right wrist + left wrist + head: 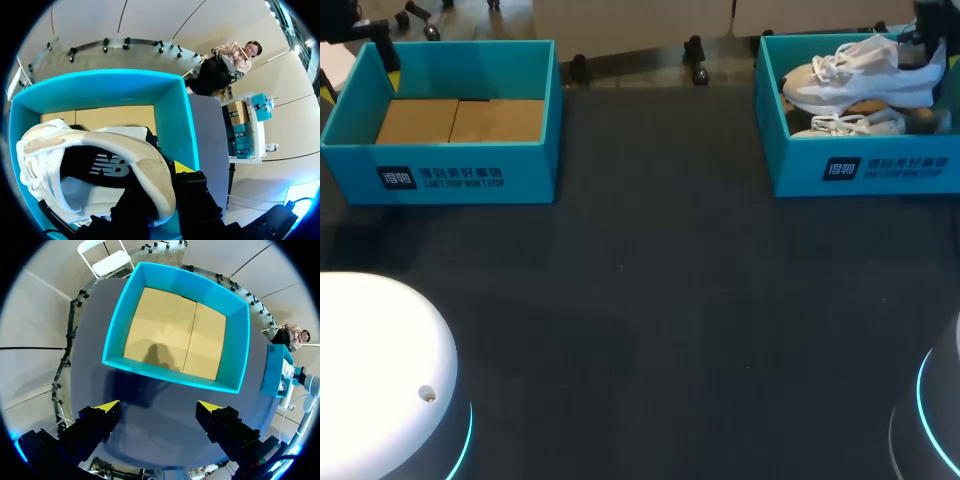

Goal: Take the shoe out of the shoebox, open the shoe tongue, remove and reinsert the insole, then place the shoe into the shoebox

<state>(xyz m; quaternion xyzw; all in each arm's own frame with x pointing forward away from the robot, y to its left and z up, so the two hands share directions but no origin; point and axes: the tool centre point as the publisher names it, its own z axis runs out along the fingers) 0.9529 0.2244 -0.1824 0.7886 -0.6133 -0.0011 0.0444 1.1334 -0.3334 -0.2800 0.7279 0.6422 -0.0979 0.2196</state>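
Note:
A white sneaker (860,78) hangs tilted over the right teal shoebox (865,165), held by its heel. My right gripper (923,42) is shut on the heel collar. In the right wrist view the sneaker (95,150) fills the space ahead of the right gripper (157,187); one yellow fingertip (182,167) shows outside the collar and the other is hidden inside the shoe. A second white shoe (850,125) lies in that box. My left gripper (159,407) stands open above the left teal box (175,335), nothing between its fingers.
The left teal box (445,170) at the back left holds only its brown cardboard floor (460,120). The dark table (650,300) stretches between the boxes and toward the front. Both arm bases sit at the front corners.

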